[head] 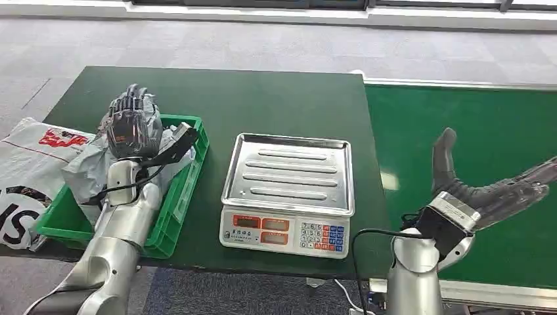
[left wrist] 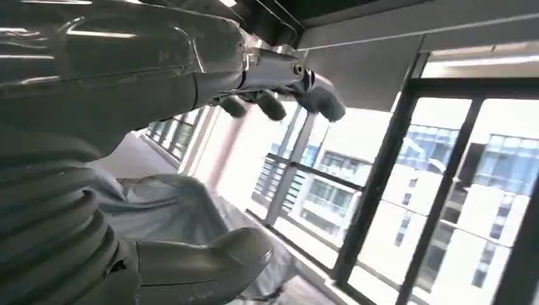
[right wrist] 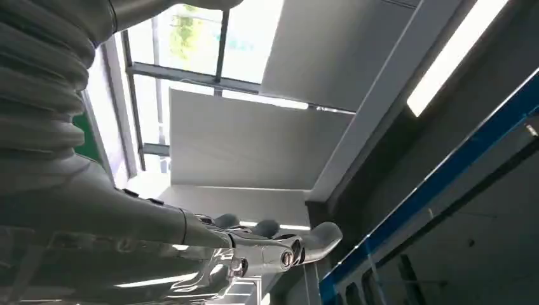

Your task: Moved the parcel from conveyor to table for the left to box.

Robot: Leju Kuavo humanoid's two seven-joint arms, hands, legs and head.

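The grey plastic parcel [head: 89,164] lies crumpled in the green crate [head: 180,197] at the table's left end. Above it hovers my left hand [head: 133,125], back upward, fingers stretched forward and holding nothing. In the left wrist view the parcel [left wrist: 181,213] lies just under the left hand [left wrist: 210,159], between thumb and fingers, with no grip on it. Over the green conveyor belt [head: 499,125], my right hand [head: 489,193] is held with thumb raised and fingers spread, empty. The right wrist view has the right hand [right wrist: 191,235] against the ceiling.
A steel-pan weighing scale [head: 288,193] stands mid-table on the dark green table [head: 230,98]. White printed bags [head: 29,170] lie left of the crate, over the table's edge. A black cable [head: 368,239] loops by my right forearm.
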